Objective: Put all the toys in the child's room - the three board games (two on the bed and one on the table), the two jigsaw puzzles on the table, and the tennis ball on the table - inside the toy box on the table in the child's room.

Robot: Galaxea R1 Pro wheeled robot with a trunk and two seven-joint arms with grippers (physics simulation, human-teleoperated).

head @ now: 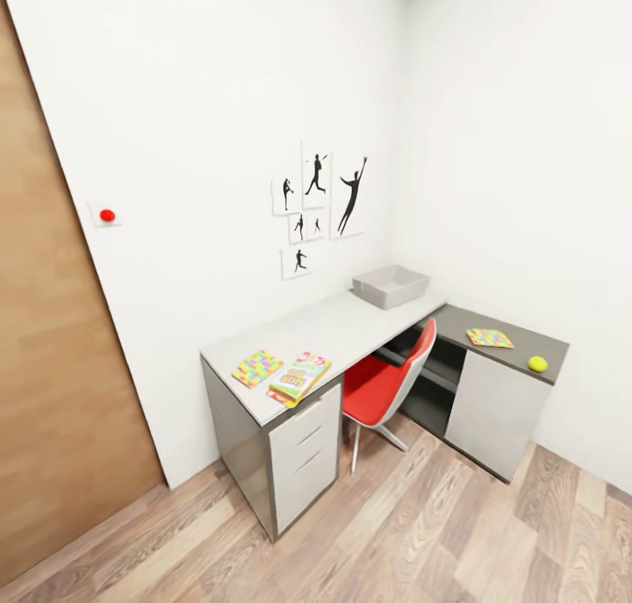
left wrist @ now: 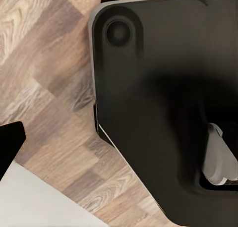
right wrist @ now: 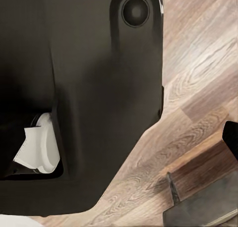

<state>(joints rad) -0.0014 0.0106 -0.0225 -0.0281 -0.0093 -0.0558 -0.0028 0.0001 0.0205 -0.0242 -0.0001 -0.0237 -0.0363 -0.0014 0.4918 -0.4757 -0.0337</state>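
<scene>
Both wrist cameras look down past the robot's dark base (left wrist: 163,113) at the wood floor (head: 421,533), and I cannot tell how either gripper stands. Ahead, at the table's (head: 351,322) near end, a jigsaw puzzle (head: 256,368) lies just beside a board game (head: 299,378). The toy box (head: 391,285) sits at the far corner by the wall; on the side wing lie a second puzzle (head: 490,338) and the tennis ball (head: 537,363) near its outer edge. Best to roll up squarely to the near end, keeping clear of the red chair (head: 386,379); the open floor gives ample room.
</scene>
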